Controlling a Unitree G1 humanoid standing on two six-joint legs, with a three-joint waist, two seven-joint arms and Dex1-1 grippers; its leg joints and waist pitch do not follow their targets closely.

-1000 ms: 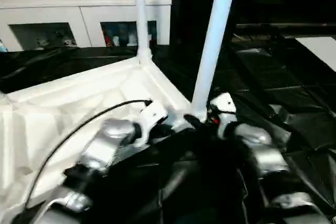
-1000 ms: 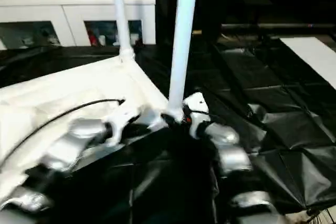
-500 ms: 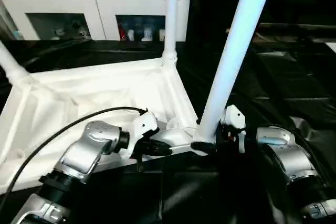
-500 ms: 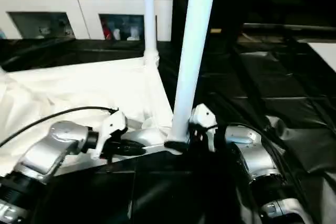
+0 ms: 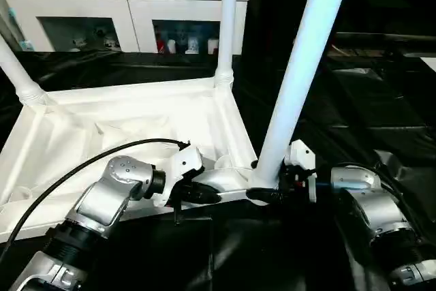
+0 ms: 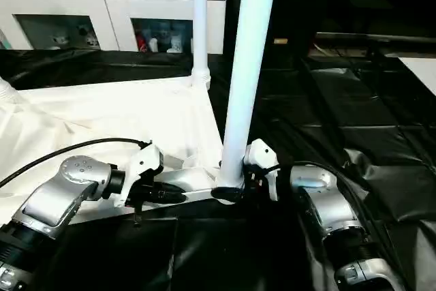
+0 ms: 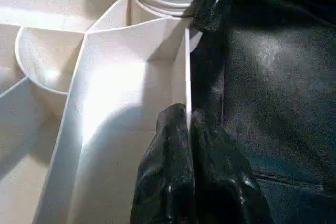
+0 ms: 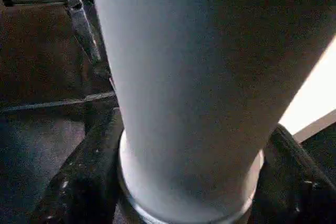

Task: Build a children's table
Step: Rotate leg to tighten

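White plastic tabletop (image 5: 136, 124) lies upside down on black sheeting (image 5: 381, 114), legs rising from its corners. Left claw (image 7: 187, 129) pinches the rim. Right claw (image 6: 230, 192) has narrowed around the near white tube leg's (image 5: 300, 73) base — likely seating it.

One tabletop (image 5: 136, 127), three legs (image 5: 300, 80) standing in it, one cabinet (image 5: 122, 5), two robot arms (image 5: 109, 202).
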